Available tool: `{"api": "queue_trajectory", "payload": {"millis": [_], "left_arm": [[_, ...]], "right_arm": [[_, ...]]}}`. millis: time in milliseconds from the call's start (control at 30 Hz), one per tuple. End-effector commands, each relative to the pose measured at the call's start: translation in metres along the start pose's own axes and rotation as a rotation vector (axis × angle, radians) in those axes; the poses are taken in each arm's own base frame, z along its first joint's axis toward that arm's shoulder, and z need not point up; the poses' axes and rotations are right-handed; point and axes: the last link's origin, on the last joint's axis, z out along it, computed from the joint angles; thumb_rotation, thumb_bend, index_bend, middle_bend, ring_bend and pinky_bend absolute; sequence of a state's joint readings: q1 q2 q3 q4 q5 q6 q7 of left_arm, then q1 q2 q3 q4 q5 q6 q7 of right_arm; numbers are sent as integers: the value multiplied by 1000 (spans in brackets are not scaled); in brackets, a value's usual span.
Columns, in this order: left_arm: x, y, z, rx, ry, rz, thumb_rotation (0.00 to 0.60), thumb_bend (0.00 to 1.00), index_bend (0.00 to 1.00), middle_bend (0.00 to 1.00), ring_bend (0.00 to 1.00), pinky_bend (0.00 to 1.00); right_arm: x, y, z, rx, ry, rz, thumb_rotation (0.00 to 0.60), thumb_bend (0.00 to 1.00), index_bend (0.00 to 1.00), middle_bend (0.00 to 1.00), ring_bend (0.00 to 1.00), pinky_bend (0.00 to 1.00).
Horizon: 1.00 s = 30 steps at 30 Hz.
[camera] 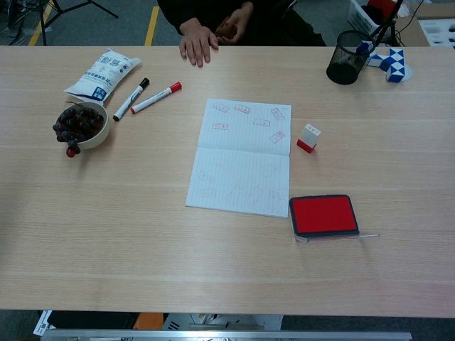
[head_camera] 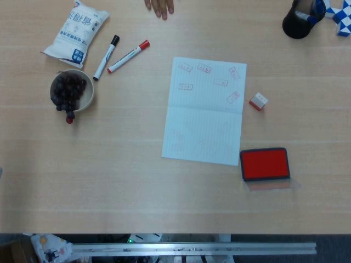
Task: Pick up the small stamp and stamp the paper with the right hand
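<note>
Head view: neither robot hand visible, grip state unknowable; small stamp (head_camera: 258, 101) just beside paper (head_camera: 204, 111).

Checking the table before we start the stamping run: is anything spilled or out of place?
One dark fruit lies on the table against the bowl, outside the rim. The small stamp stands off the paper.

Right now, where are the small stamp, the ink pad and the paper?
small stamp (camera: 308, 138), chest view, its white body.
ink pad (camera: 323, 214), chest view, middle of the red surface.
paper (head_camera: 205, 129), head view, its lower half.
</note>
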<state>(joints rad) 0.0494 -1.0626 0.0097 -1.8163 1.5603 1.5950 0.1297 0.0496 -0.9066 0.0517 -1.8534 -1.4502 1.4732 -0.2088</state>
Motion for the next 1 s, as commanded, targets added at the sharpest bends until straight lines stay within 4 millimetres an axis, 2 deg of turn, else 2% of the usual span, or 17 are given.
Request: {"api": "queue_trajectory", "payload": {"millis": [33, 300, 467, 633, 900, 1000], "left_arm": [[-1, 0, 0, 0, -3, 1, 600, 175, 104, 107, 177, 98], [0, -1, -1, 4, 1, -3, 600, 175, 104, 107, 177, 98], [-1, -1, -1, 0, -4, -1, 600, 175, 104, 107, 177, 99], [-1, -1, 0, -5, -4, -4, 600, 175, 104, 107, 177, 98], [-1, -3, 1, -10, -7, -10, 600, 174, 104, 107, 177, 99], [-1, -3, 2, -12, -8, -11, 600, 175, 104, 107, 177, 98]], "right_arm": [[0, -1, 0, 7, -2, -2, 600, 326, 472, 445, 349, 340], [2, -8, 2, 40, -8, 8, 600, 326, 472, 445, 349, 340], [-1, -21, 7, 93, -65, -26, 600, 326, 472, 445, 349, 340], [-5, -42, 23, 152, -102, -68, 600, 324, 472, 445, 349, 340], [-23, -82, 54, 229, -157, -100, 600, 256, 472, 445, 349, 340], [-31, -97, 65, 252, -175, -116, 600, 203, 472, 445, 349, 340]]}}
